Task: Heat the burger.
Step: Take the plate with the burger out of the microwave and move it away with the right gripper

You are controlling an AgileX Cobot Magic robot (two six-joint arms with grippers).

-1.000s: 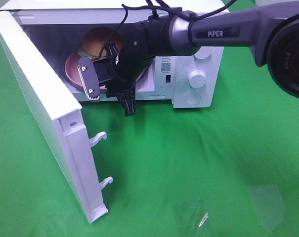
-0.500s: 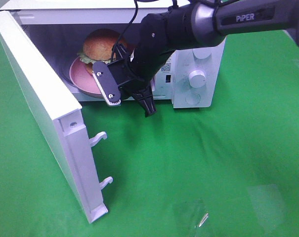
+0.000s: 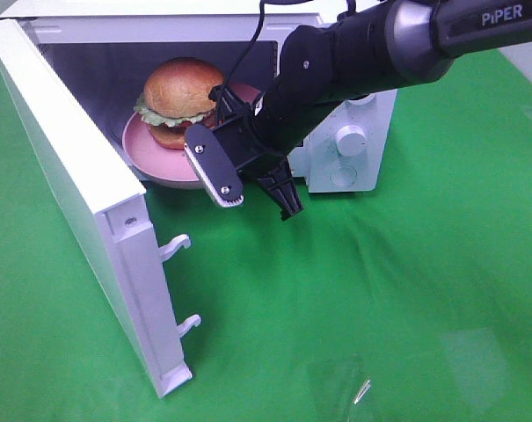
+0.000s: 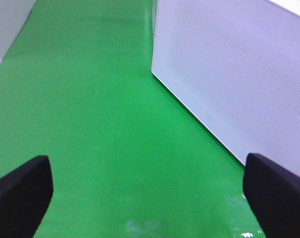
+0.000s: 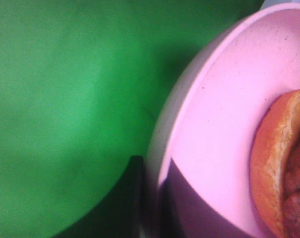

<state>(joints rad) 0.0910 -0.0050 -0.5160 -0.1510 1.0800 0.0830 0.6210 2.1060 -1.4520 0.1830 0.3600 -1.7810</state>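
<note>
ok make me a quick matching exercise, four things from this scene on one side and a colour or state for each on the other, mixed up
Things:
1. burger
2. plate
3. microwave door
4. left pincer

States:
a. swung open
b. pink, gripped at its rim
c. jaws wide apart over the green cloth
d. sitting on the plate

Pairs: 1-d, 2-b, 3-a, 4-c

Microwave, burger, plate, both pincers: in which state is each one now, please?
microwave door: open wide.
burger: whole, sitting on the pink plate.
pink plate: in the microwave mouth, rim gripped.
right pincer: shut on the pink plate's rim.
left pincer: open, empty.
</note>
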